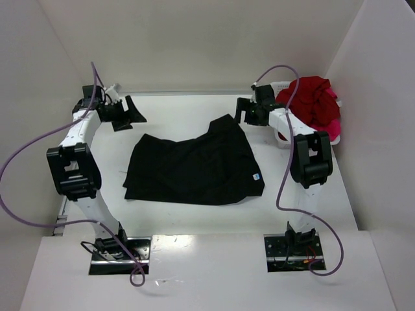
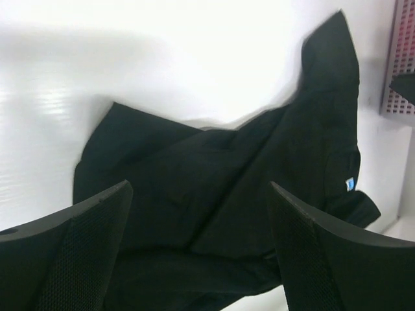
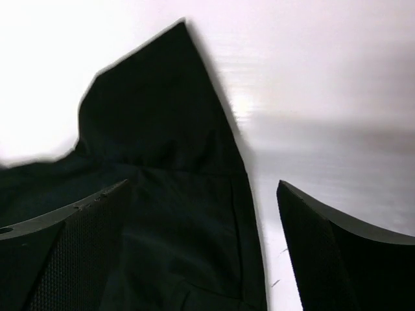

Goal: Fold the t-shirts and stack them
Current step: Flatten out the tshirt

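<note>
Black shirt (image 1: 194, 170), one only, lies flat mid-table (image 1: 194, 220), its long axis running left to right and one pointed corner aimed at the far edge. One red shirt (image 1: 314, 97) and one pink shirt (image 1: 334, 129) are heaped in the basket (image 1: 280, 85) at the far right corner. The left gripper (image 1: 126, 113) and right gripper (image 1: 249, 111) hang near the far edge.

Left wrist: the jaws stand wide apart and empty above the black shirt (image 2: 214, 194).

Right wrist: the jaws are spread and empty, and the shirt's point (image 3: 162, 129) aims away.
</note>
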